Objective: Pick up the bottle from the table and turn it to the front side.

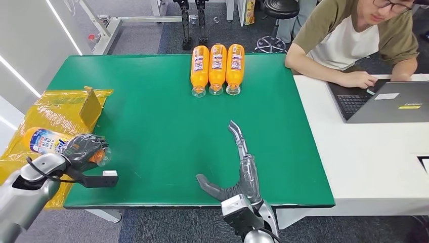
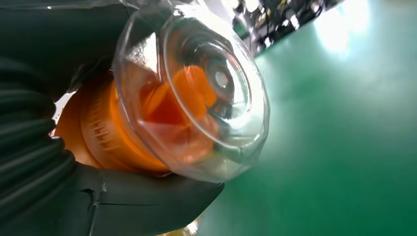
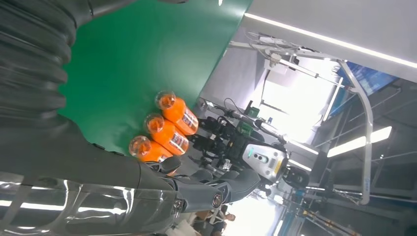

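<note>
Clear bottle cap (image 2: 196,98) close in left wrist view, left hand (image 1: 83,148) gripping bottle (image 1: 48,140), right hand (image 1: 235,172) spread empty.

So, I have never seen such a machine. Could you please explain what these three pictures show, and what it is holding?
It is a humanoid robot with two arms. The wide picture comes from its head, looking down at a green table. The other two come from cameras at its wrists. Its left hand holds an orange bottle at the table's left edge, over a yellow bag; the left wrist view shows the bottle's clear cap close up. Its right hand is open above the table. Three more orange bottles lie side by side at the far edge. A person works at a laptop.
</note>
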